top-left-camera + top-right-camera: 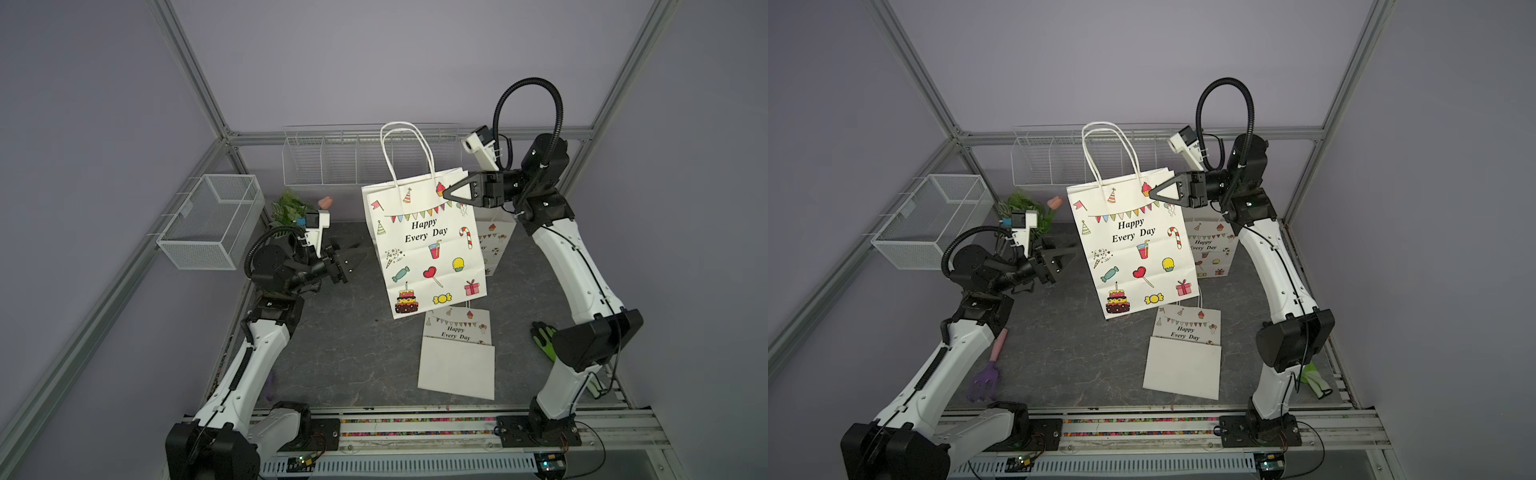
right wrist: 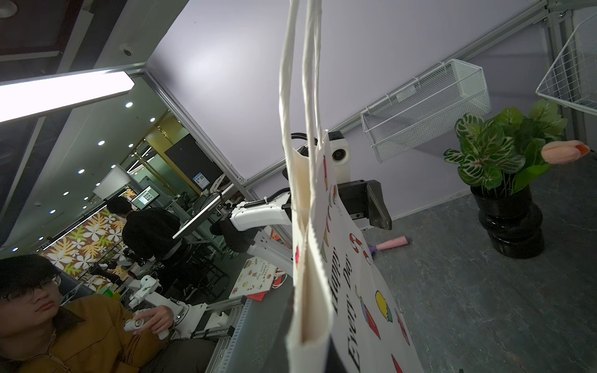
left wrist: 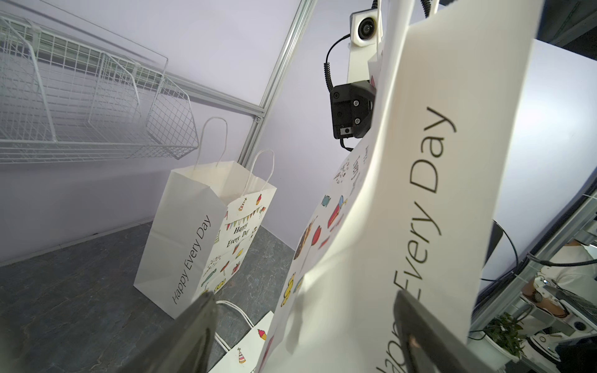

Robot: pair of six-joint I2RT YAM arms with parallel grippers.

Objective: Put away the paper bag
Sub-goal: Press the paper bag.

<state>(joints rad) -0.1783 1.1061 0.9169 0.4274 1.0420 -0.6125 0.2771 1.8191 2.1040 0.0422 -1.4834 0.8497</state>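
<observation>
The paper bag (image 1: 424, 249) hangs tilted at frame centre in both top views, its upper right corner pinched in the right jaws; the left jaws gape wide, left of it

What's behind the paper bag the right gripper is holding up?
A second, standing bag of the same print shows past the edge of the held bag; its remaining part is covered. The wire rack sits behind the handles.
</observation>
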